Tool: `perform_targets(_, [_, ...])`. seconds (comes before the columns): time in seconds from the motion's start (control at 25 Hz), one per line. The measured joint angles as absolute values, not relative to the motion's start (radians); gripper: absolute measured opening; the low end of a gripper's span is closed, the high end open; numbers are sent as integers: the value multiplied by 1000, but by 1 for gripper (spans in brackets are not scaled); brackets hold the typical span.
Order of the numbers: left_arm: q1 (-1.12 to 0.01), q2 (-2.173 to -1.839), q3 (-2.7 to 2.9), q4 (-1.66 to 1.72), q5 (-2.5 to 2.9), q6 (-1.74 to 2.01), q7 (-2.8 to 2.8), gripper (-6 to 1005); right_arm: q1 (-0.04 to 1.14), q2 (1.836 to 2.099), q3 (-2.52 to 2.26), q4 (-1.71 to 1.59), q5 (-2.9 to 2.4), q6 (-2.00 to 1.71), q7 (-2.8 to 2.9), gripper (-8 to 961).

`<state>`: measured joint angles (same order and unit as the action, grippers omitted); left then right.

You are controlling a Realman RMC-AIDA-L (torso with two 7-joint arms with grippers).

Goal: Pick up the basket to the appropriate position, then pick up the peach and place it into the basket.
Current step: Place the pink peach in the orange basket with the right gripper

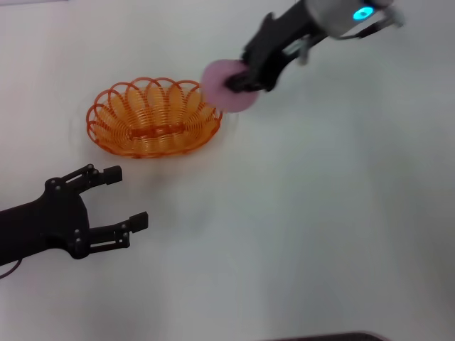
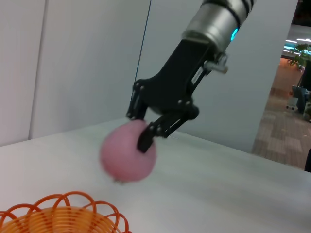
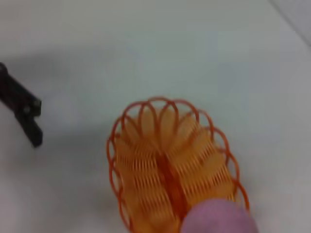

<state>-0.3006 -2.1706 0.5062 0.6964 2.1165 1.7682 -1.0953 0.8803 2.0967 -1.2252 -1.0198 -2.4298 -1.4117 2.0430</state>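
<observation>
The orange wire basket point(image 1: 153, 118) sits on the white table at the far left of centre; it also shows in the right wrist view point(image 3: 170, 165) and its rim in the left wrist view point(image 2: 63, 216). My right gripper point(image 1: 245, 77) is shut on the pale pink peach point(image 1: 227, 86) and holds it in the air just beside the basket's right end. The peach also shows in the left wrist view point(image 2: 128, 151) and the right wrist view point(image 3: 219, 218). My left gripper point(image 1: 126, 197) is open and empty, near the table's front left, apart from the basket.
The white table point(image 1: 313, 213) stretches to the right and front of the basket. A dark edge point(image 1: 334, 337) shows at the bottom of the head view.
</observation>
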Motion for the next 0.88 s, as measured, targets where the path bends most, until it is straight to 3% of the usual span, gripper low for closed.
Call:
perform_targets(0.4, [-301,-2171,505,696,2115,1769,-1097,920,842,2103,-1384,-667,-1944,-1026,1719,212])
perform_targets(0.88, [-312,-2171,504,696,2114,1766,-1104,919,845,2109,-1465,-494,-1631,-905,1483,221])
